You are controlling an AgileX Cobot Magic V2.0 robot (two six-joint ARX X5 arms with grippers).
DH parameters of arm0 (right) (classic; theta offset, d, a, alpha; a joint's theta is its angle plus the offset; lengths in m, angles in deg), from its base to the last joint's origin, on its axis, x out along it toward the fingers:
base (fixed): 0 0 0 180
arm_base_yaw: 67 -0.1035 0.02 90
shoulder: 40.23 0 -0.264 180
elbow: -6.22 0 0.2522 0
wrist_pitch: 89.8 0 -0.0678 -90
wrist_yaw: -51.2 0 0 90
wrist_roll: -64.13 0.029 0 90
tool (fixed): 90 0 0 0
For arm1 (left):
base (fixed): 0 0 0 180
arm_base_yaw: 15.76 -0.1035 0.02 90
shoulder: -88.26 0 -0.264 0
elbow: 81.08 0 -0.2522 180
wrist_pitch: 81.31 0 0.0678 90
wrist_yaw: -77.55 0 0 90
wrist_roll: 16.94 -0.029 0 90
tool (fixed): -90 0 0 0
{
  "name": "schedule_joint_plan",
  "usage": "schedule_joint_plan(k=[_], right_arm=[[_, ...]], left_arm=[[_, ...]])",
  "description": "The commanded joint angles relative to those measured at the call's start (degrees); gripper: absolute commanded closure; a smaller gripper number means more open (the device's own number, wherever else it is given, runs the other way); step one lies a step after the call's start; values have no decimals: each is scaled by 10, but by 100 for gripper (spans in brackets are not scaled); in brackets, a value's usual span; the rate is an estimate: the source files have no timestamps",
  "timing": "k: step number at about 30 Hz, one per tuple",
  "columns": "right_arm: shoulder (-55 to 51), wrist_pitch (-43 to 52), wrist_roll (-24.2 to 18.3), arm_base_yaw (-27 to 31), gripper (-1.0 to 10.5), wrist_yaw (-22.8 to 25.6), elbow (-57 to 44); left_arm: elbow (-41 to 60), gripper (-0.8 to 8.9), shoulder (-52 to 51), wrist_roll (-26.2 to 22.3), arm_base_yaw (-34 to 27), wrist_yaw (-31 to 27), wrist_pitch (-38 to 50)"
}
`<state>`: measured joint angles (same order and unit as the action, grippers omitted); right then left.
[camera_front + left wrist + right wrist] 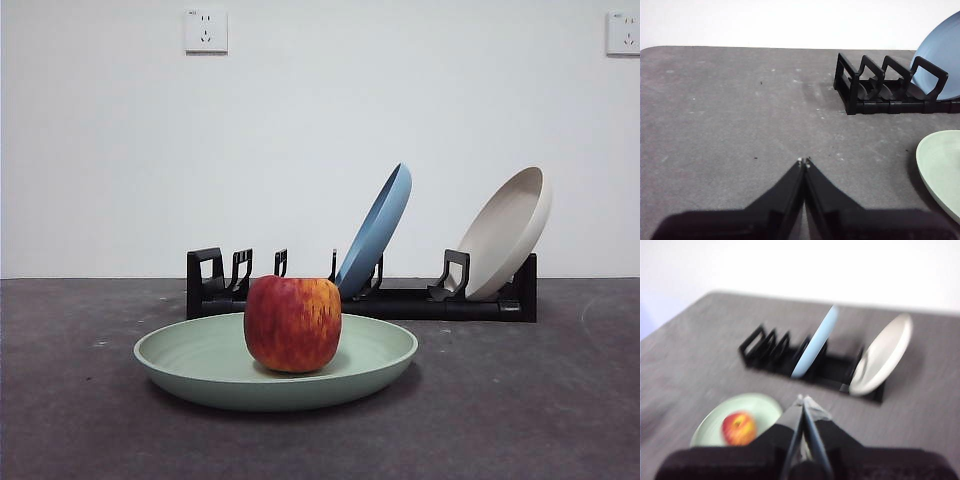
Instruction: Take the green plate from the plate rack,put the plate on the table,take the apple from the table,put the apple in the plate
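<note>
apple [292, 323] sits in green plate [276, 361] on counter [520, 400], in front of plate rack [361, 289] | left claw [804, 162] and right claw [801, 399] both pressed together, holding nothing | I judge the task finished; I keep the right arm high and the left low, both away from the plate.

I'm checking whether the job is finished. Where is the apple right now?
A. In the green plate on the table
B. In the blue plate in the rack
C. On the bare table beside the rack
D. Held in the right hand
A: the apple sits inside the green plate, which lies flat on the table in front of the rack.
</note>
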<state>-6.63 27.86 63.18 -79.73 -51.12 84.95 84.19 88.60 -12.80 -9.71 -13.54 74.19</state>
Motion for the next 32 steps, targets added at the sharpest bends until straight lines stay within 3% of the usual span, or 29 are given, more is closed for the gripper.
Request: schedule_joint_plan(k=[1,8,12,20,32], right_arm=[[-50,98,-36,30,946,-21,-99],[-164,345,-11,72,946,-25,-346],[-212,415,3,78,946,-21,-447],[-285,436,15,78,946,7,-575],[-336,405,41,78,946,6,-646]], left_arm=[[8,815,-2,4,-2,-1,2],[8,815,-2,4,-2,-1,2],[8,816,-2,4,-2,-1,2],[8,815,-2,4,-2,-1,2],[8,815,-2,4,-2,-1,2]])
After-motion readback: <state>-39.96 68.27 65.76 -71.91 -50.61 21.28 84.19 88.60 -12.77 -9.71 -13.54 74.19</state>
